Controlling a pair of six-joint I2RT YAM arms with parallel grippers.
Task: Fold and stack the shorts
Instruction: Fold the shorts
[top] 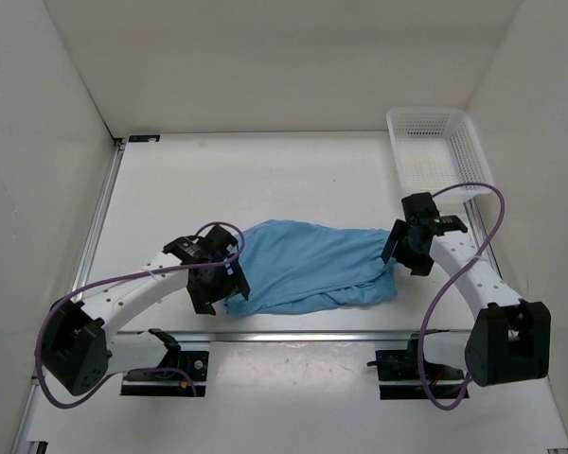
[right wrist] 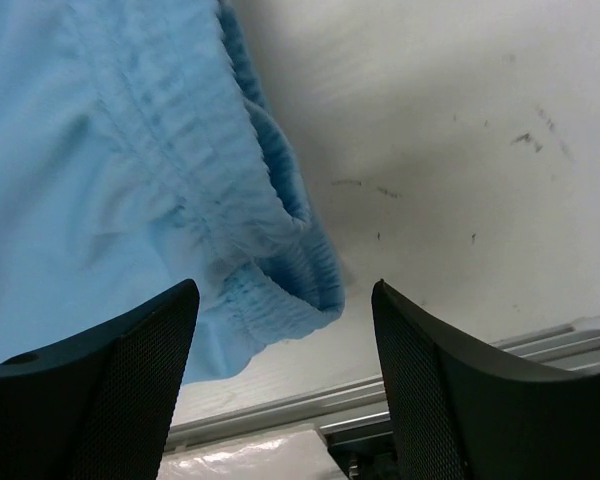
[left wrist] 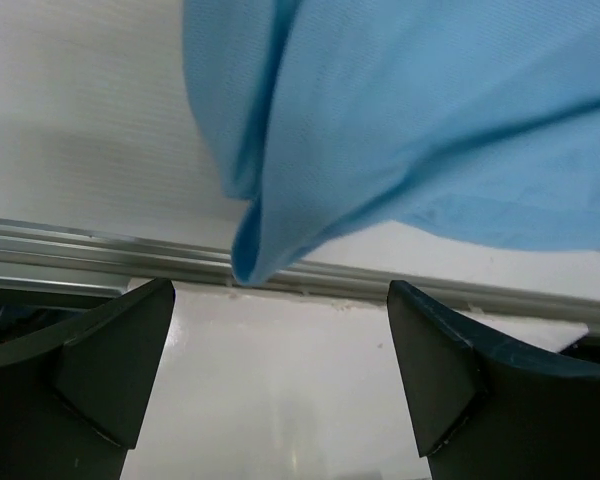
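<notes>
Left pincer (left wrist: 280, 298) and right pincer (right wrist: 285, 292), agape, flank the shorts (top: 312, 265).

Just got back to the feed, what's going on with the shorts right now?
The light blue shorts lie rumpled across the table, folded in half lengthwise. The left gripper sits at their hem end and the right gripper at the elastic waistband end. Both have their jaws open and grip nothing. The white basket stands at the far right corner.

Shorts (top: 308, 267) on table (top: 265, 180) between left tool (top: 222, 293), right tool (top: 406, 257).
</notes>
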